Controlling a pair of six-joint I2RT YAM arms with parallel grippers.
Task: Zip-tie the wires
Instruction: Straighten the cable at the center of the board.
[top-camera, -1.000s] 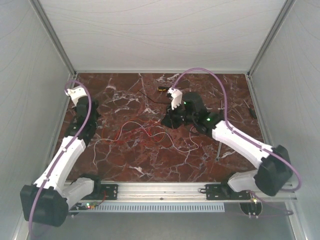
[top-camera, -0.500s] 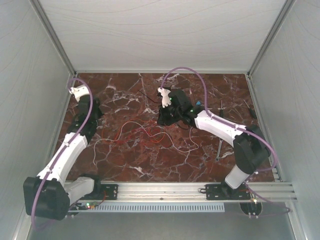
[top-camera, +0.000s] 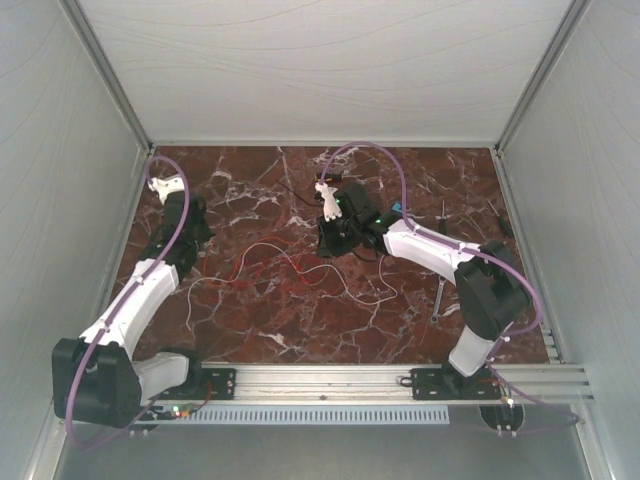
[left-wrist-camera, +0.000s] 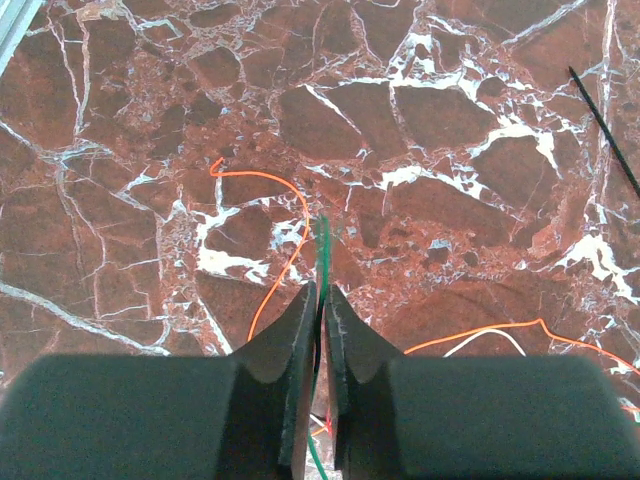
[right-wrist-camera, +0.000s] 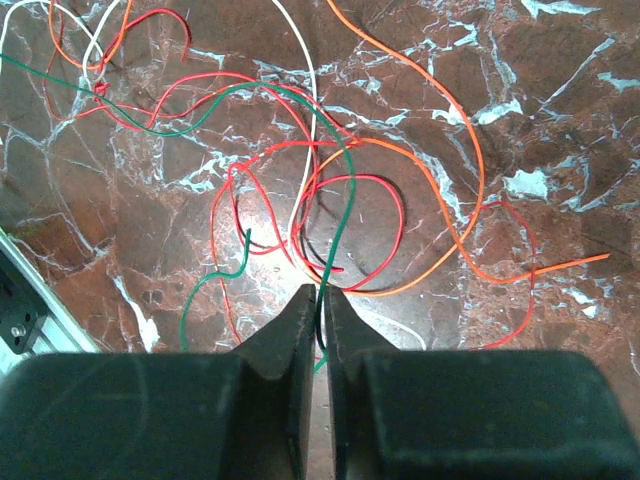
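Observation:
The wires (top-camera: 285, 265) lie as a loose tangle of thin red, white, orange and green strands mid-table. In the right wrist view the tangle (right-wrist-camera: 300, 170) spreads just ahead of my right gripper (right-wrist-camera: 322, 292), which is shut on a green wire (right-wrist-camera: 345, 200). In the top view the right gripper (top-camera: 328, 243) sits at the tangle's right edge. My left gripper (left-wrist-camera: 321, 290) is shut on a green wire (left-wrist-camera: 323, 245), beside an orange strand (left-wrist-camera: 285, 240). In the top view the left gripper (top-camera: 180, 226) is near the far left wall.
A black zip tie (left-wrist-camera: 605, 120) lies on the marble ahead and to the right of the left gripper. Hand tools lie at the right (top-camera: 437, 300), and a small yellow-black object (top-camera: 325, 178) sits at the back. Walls enclose the table on three sides.
The right arm has folded in and its gripper has moved down toward the tangle. The left arm has lowered its gripper a little.

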